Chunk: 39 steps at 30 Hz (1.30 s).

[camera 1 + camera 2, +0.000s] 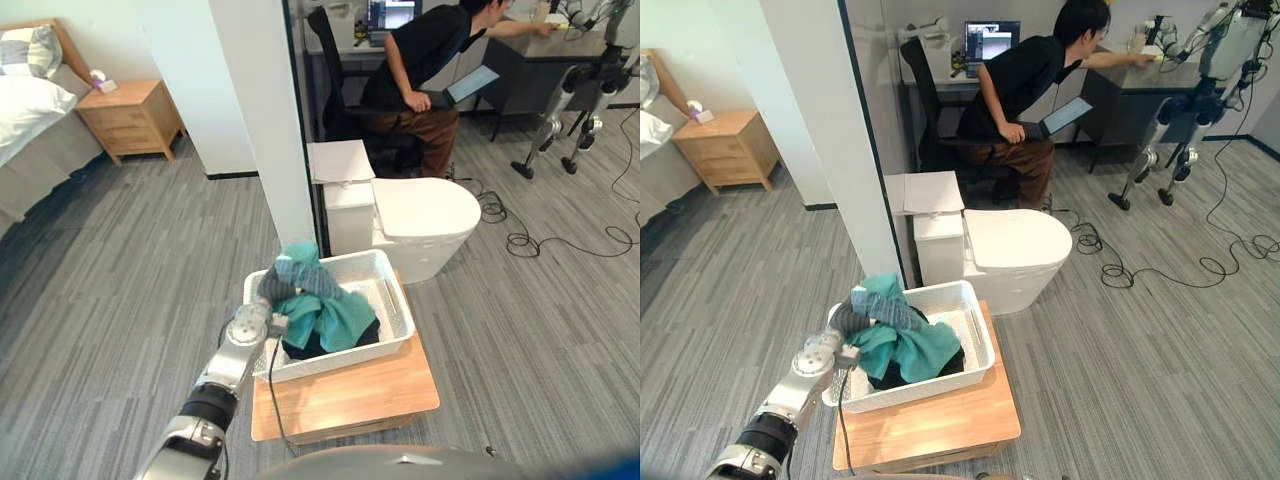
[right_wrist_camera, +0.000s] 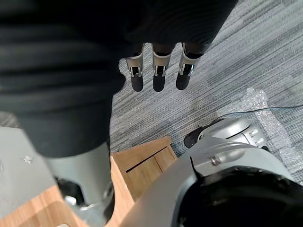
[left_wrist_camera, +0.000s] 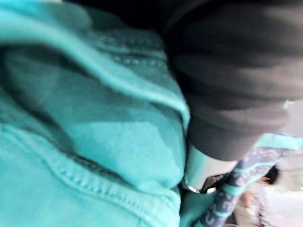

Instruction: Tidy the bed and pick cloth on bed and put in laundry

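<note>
Cloth (image 1: 325,312), teal and bunched, hangs from my left hand over the white basket (image 1: 398,292) on the low wooden table (image 1: 350,395). Its long axis runs slantwise, from a peak at the basket's far left corner down toward the middle, where it spreads over a dark garment (image 1: 298,347). Bunched as it is, I cannot name a leading end. The peak is draped over my left hand (image 1: 274,286), so the cloth sits on top of it and just beyond it. My left arm reaches forward over the basket's near left rim, wrist raised, dark cover showing. The hand's front is buried in the folds, and I cannot tell whether it grips. My right hand (image 2: 159,75) hangs over the grey floor (image 2: 227,61), its fingers (image 2: 137,78) straight and side by side.
</note>
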### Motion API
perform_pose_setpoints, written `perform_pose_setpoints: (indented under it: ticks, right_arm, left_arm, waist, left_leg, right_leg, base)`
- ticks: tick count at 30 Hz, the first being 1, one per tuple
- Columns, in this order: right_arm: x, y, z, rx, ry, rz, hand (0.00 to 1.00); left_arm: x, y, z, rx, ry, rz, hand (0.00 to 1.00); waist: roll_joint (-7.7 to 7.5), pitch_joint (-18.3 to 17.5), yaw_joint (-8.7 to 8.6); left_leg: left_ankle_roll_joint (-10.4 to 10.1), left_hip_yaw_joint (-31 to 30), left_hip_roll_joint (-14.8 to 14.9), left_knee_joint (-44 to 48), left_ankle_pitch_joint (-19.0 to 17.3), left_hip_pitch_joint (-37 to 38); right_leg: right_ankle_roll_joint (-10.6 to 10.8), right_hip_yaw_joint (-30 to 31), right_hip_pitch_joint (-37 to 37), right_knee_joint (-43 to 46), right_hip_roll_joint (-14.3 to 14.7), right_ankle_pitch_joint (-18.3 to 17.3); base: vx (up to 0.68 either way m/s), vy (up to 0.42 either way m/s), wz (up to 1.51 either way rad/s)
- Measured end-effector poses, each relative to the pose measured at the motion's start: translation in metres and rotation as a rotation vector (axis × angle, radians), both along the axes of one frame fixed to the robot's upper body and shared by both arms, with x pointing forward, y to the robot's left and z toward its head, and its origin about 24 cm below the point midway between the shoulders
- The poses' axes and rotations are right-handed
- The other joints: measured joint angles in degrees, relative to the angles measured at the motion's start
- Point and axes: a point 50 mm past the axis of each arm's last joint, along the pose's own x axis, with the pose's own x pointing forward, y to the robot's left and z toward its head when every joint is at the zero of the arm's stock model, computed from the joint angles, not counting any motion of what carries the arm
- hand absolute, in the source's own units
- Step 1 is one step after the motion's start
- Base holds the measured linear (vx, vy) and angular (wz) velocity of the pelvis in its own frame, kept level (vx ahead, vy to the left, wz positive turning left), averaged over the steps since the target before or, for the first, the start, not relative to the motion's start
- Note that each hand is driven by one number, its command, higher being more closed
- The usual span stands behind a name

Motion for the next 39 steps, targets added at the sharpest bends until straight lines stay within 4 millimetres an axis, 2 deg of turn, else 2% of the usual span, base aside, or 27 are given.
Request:
perform_pose_setpoints:
  ticks: [10, 14, 15, 18, 24, 30, 33, 36, 39]
  right_arm:
    - [0.011, -0.002, 0.002, -0.01, -0.024, 0.056, 0.0]
    - [0.022, -0.003, 0.004, -0.015, -0.055, 0.079, 0.0]
    - [0.025, -0.003, 0.005, -0.016, -0.064, 0.081, 0.0]
    - [0.036, -0.003, 0.007, -0.018, -0.101, 0.088, 0.0]
    - [0.04, -0.004, 0.01, -0.017, -0.14, 0.097, 0.0]
    - [0.037, -0.005, 0.01, -0.003, -0.156, 0.085, 0.0]
    - [0.032, -0.007, 0.01, 0.007, -0.153, 0.041, 0.0]
    - [0.028, -0.007, 0.009, 0.009, -0.139, 0.036, 0.0]
    - [0.026, -0.006, 0.008, 0.012, -0.126, 0.041, 0.0]
  left_arm:
    - [-0.017, 0.007, -0.03, 0.079, 0.124, 0.065, 1.0]
    - [-0.019, 0.024, -0.034, 0.126, 0.139, 0.16, 1.0]
    - [-0.017, 0.026, -0.032, 0.133, 0.131, 0.168, 0.0]
    - [-0.003, 0.033, -0.021, 0.161, 0.078, 0.197, 0.0]
    - [0.013, 0.037, -0.004, 0.129, -0.004, 0.24, 0.0]
    - [0.013, 0.047, 0.003, 0.042, -0.051, 0.305, 0.0]
    - [0.014, 0.048, 0.011, -0.033, -0.088, 0.291, 0.0]
    - [0.009, 0.045, 0.007, -0.137, -0.069, 0.255, 0.0]
    - [0.005, 0.043, 0.004, -0.186, -0.057, 0.248, 0.0]
  waist:
    - [0.75, 0.7, -0.27]
    - [1.04, 2.5, -0.14]
    - [1.04, 2.8, -0.13]
    - [1.26, 4.6, -0.18]
    - [1.77, 5.1, -0.27]
    - [1.8, 5.4, 0.12]
    - [1.74, 5.3, 1.0]
    - [2.2, 4.6, 1.17]
    - [1.99, 3.5, 1.34]
  left_leg:
    - [-0.1, 1.2, -0.1, 0.3, -0.1, -3.5]
    - [-0.2, 2.0, 0.4, 0.3, 0.3, -5.4]
    - [-0.2, 2.0, 0.5, 0.4, 0.5, -5.9]
    - [-0.1, 2.6, 1.0, 0.4, 1.0, -7.5]
    - [-0.3, 2.8, 1.8, 0.4, 1.2, -7.5]
    - [-0.4, 2.6, 1.8, 0.4, 1.2, -4.0]
    - [-0.4, 2.2, 1.3, 0.2, 1.1, -2.3]
    - [-0.3, 1.1, 1.2, 0.0, 1.2, -1.3]
    - [-0.2, 0.2, 1.2, 0.0, 1.3, -0.8]
  right_leg:
    - [0.1, 0.5, -4.1, 0.1, 0.6, 0.6]
    - [-0.3, 1.9, -6.4, 0.2, 1.2, 1.6]
    - [-0.3, 1.9, -6.8, 0.2, 1.2, 1.7]
    - [-0.5, 2.0, -9.1, 1.3, 1.6, 2.3]
    - [-0.7, 2.0, -9.5, 2.0, 2.1, 2.4]
    - [-0.7, 2.0, -5.8, 1.8, 2.0, 2.2]
    - [-0.9, 1.8, -3.9, 1.9, 1.5, 0.7]
    - [-0.7, 0.8, -2.8, 2.0, 1.2, 0.1]
    - [-0.6, -0.1, -1.8, 1.7, 1.0, 0.0]
  base:
    - [-0.01, -0.025, -0.07]
    - [-0.03, -0.029, -0.1]
    - [-0.02, -0.046, -0.11]
    - [-0.03, -0.037, -0.09]
    - [-0.03, -0.049, -0.02]
    - [-0.06, -0.026, 0.03]
    - [-0.08, -0.02, 0.06]
    - [-0.09, -0.021, 0.17]
    - [-0.05, -0.007, 0.19]
